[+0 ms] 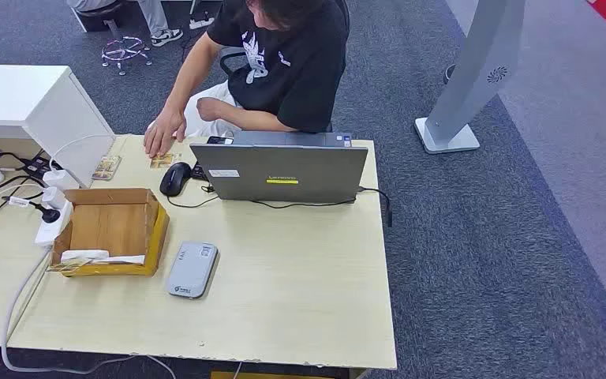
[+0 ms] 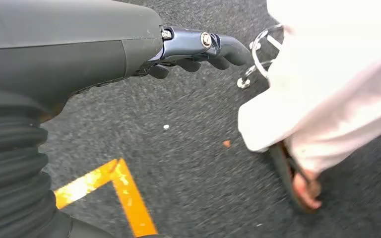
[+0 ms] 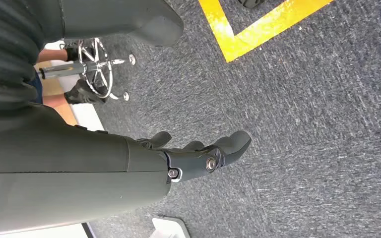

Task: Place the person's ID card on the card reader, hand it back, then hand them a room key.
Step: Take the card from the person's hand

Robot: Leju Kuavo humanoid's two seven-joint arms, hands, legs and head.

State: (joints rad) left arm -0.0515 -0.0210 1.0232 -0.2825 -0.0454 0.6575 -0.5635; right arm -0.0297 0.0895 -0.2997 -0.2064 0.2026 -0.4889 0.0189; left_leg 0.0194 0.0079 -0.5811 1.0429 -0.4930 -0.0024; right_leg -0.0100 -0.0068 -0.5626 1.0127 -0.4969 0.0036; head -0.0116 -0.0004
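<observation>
Hanging beside the body over carpet, the left hand (image 2: 198, 49) and right hand (image 3: 198, 153) hold nothing, fingers loosely apart, so no step has begun. The card reader (image 1: 192, 269) lies bare at seven o'clock on the table (image 1: 300, 292). At eleven o'clock the person's hand (image 1: 163, 133) covers a small card (image 1: 161, 161); whether it is the ID is unclear.

Left hand (image 2: 198, 49): dark blue-grey metal link at the knuckle, fastened with two silver screws; dark rounded fingers (image 2: 228, 52) beyond it. Smooth grey shell (image 2: 64, 49) directly behind the hand; black ribbed cover (image 2: 10, 163) behind the shell, at the wrist.

Right hand (image 3: 198, 156): matching dark grey link with two silver screws; dark rounded fingers (image 3: 233, 144) with blunt tips. Thick grey thumb (image 3: 149, 20) with a smooth, tapered end. Plain grey shell (image 3: 59, 168) behind the hand; black ribbed cover (image 3: 5, 54) at the wrist.
</observation>
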